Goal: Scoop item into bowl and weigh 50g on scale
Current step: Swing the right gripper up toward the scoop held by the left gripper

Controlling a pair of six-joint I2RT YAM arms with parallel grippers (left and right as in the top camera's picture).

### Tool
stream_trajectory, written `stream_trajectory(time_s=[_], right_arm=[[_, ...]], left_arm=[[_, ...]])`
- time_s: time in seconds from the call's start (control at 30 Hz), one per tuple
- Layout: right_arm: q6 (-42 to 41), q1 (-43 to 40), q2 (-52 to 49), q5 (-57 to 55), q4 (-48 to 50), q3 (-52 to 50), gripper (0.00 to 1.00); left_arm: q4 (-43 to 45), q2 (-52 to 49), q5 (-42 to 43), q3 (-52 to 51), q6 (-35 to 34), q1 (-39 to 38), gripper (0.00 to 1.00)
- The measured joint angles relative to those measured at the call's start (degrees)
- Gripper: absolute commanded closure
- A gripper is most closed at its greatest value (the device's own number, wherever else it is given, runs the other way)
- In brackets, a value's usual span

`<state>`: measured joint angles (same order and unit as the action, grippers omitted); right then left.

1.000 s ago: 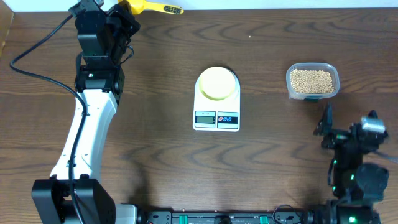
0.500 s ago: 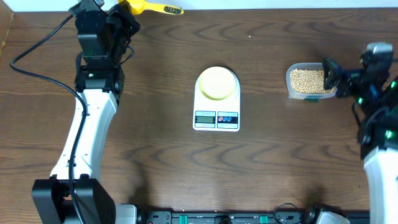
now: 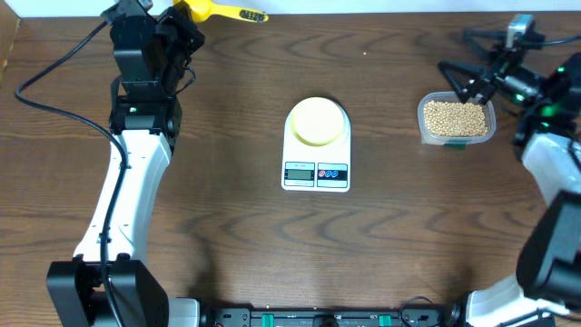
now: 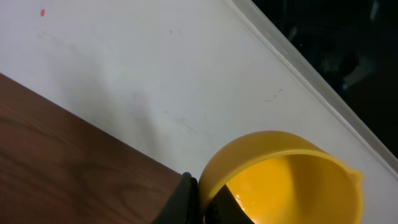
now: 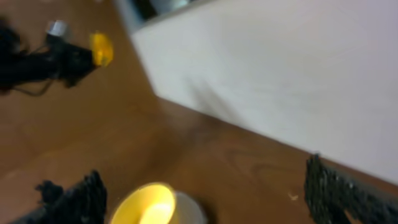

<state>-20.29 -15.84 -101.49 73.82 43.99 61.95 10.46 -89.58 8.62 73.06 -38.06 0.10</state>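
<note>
Pale yellow bowl [image 3: 317, 121], white scale [image 3: 315, 155], tan beans [image 3: 455, 117], bright yellow scoop [image 3: 218, 11], brown wood-grain table [image 3: 236, 227].

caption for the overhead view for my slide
Overhead: bowl on scale at centre; left end effector holds the scoop at the far edge; open right end effector near the tub of beans.

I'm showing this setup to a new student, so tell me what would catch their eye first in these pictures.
Probably the white scale at table centre, with the pale yellow bowl on its platform. Next, the clear tub of tan beans to its right, with the right claw open wide near it. Last, the bright yellow scoop, pinched in the left claw at the table's far edge, left side.
</note>
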Motion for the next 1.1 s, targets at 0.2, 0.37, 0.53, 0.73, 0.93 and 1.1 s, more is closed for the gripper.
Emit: stream_trajectory(time_s=[0.2,0.37,0.53,0.73,0.93,1.1], right_arm=[[-7.5,6.8,-4.2,4.3,11.6,0.0,0.01],[-8.0,12.6,-4.2,3.2,13.0,0.1,0.01],[-7.7,16.5,-4.2,-2.2,13.4,0.1,0.01],[-7.7,20.0,-4.2,-11.7,14.2,0.1,0.01],[-8.3,20.4,-4.2,-17.6,12.4,0.1,0.01],[-12.9,20.4,-4.3,-24.3,6.3,0.8,0.01]], left_arm=[[0.0,0.0,0.0,0.0,0.4,0.0,0.92],[-0.4,0.0,0.0,0.0,0.4,-0.2,0.92],[-0.4,0.0,0.0,0.0,0.4,-1.6,0.92],[-0.4,0.0,0.0,0.0,0.4,-4.6,0.92],[-0.4,0.0,0.0,0.0,0.4,-5.2,0.92],[0.5,0.0,0.0,0.0,0.4,-5.2,0.92]])
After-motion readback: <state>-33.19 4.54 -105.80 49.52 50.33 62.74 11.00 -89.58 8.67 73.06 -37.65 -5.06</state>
